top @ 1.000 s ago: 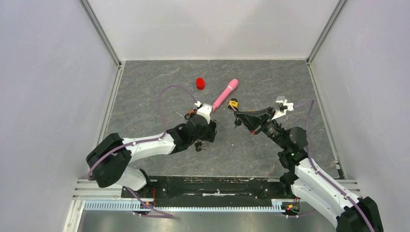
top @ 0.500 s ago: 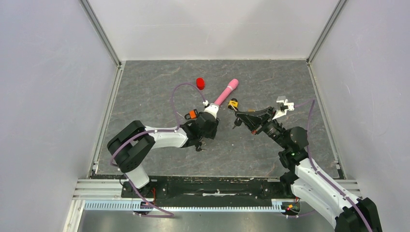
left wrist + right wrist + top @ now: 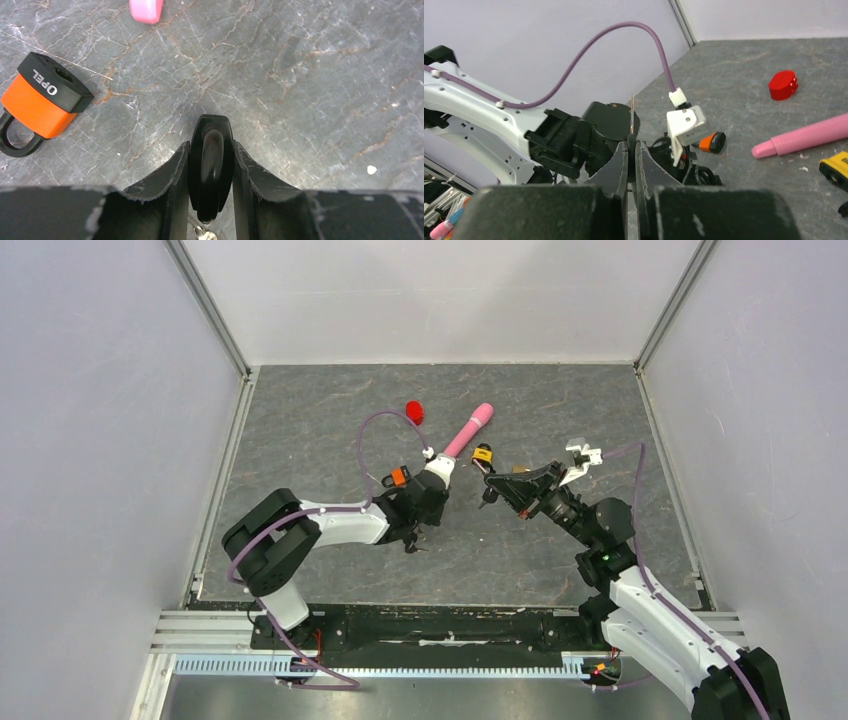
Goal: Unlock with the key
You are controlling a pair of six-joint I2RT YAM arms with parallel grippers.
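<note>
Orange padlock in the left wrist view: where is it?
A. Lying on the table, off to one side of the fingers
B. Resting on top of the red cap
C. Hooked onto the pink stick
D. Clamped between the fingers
A: the orange padlock lies flat on the grey table, left of the fingers, which clamp a black key head instead.

walls (image 3: 440, 300): plain pale white | floor (image 3: 300, 420): grey veined mat | corners: aluminium rails (image 3: 210, 310)

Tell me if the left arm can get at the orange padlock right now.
Probably yes: the orange padlock lies close beside the left gripper with nothing between, though that gripper pinches a black key head.
</note>
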